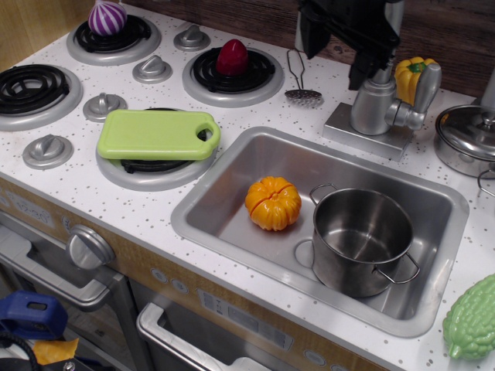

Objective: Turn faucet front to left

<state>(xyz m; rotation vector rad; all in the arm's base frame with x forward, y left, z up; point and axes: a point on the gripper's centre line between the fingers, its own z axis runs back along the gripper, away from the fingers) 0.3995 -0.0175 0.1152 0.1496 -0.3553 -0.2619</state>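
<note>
The silver faucet (373, 107) stands on its square base (360, 136) behind the sink, with its side lever (422, 91) pointing up to the right. My black gripper (334, 60) hangs over the top of the faucet at the back of the counter. Its two fingers stand apart, one to the left of the faucet body and one (362, 73) against the top of the body. The gripper hides most of the curved spout, so I cannot tell which way the spout points.
The sink (232, 185) holds an orange pumpkin (273, 203) and a steel pot (362, 239). A green cutting board (157, 134), a red toy (232, 56), a masher (300, 81), a yellow pepper (408, 73), a lidded pot (468, 139) and a green gourd (472, 317) lie around.
</note>
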